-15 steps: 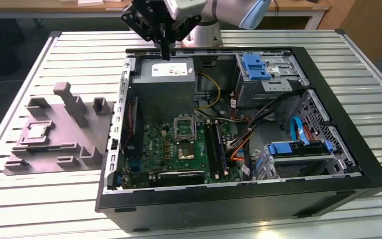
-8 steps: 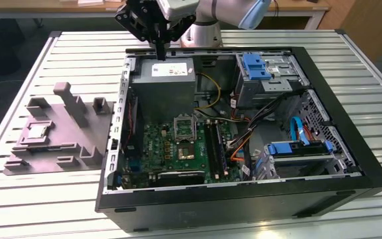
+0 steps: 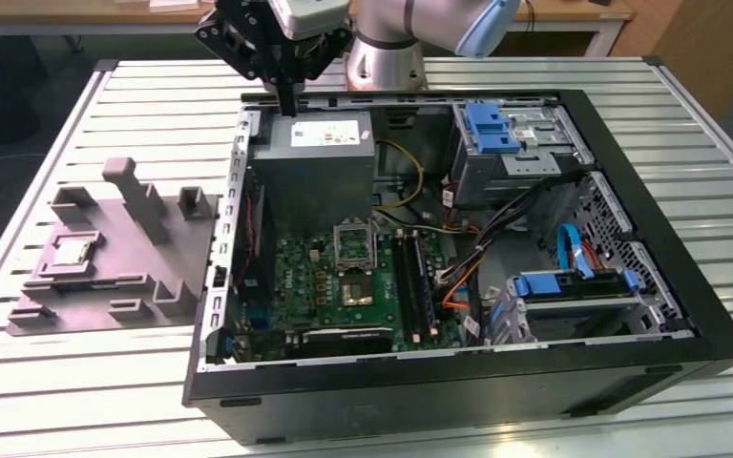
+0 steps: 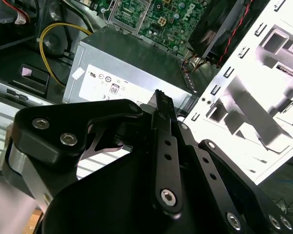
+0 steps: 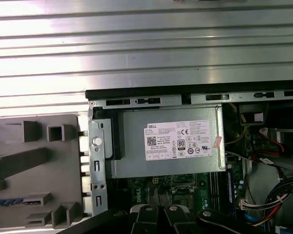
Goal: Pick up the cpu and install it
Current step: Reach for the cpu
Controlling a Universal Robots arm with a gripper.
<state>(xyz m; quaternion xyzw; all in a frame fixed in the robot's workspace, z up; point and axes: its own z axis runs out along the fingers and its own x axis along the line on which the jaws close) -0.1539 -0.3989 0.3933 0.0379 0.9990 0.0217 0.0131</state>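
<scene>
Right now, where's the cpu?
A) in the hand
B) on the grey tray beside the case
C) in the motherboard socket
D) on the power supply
B: the cpu lies on the grey tray, at the exterior view's left of the case; the hand is above the power supply.

Silvery square cpu (image 3: 72,251), flat on grey fixture (image 3: 150,277).

Open computer case (image 5: 151,92) seen on a slatted metal table (image 5: 136,44).
A grey power supply (image 5: 166,141) is seated against the case's rim; a grey slotted fixture (image 5: 34,161) is laid just beside the case's wall; the gripper (image 5: 159,217) is held closed.
</scene>
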